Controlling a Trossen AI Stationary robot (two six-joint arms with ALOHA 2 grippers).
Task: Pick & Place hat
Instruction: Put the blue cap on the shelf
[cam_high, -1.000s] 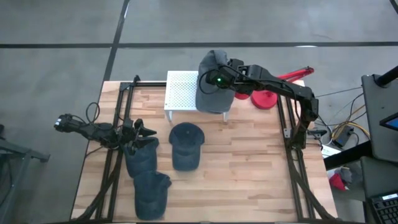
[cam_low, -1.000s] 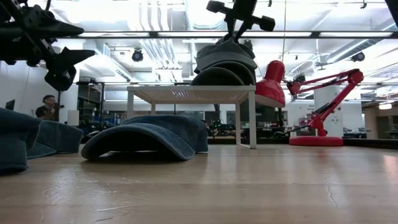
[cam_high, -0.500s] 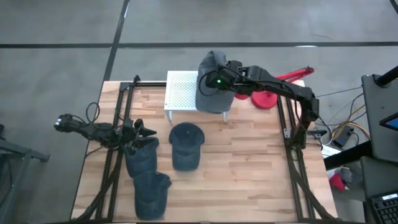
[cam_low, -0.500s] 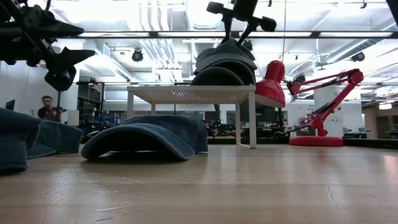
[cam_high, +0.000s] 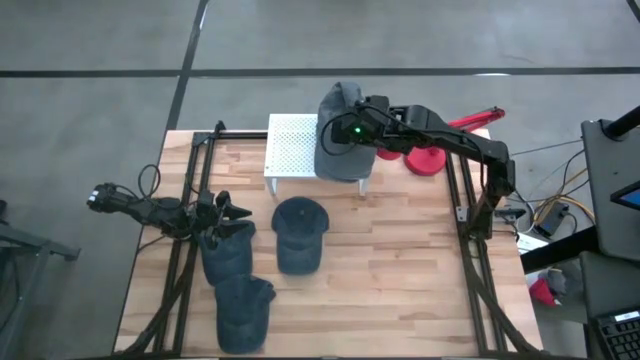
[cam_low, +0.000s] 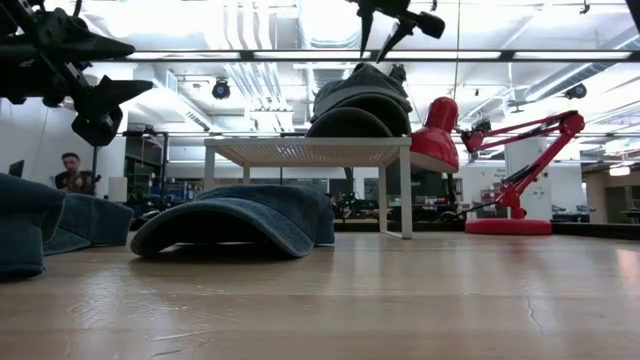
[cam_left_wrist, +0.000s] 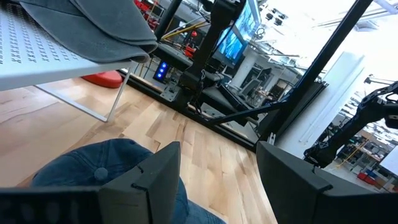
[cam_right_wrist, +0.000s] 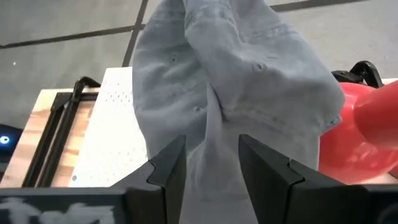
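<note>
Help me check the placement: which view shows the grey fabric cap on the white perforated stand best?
The right wrist view: the grey fabric cap fills it, crumpled. The high view shows it partly under the right arm; the low view only its side; the left wrist view just its brim.

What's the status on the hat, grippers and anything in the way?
Right gripper open, at top of grey hat, not clear of it. Hat sits on white stand. Left gripper open, over blue caps. Red lamp close beside hat.

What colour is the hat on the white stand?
Grey hat, clearest in the right wrist view.
</note>
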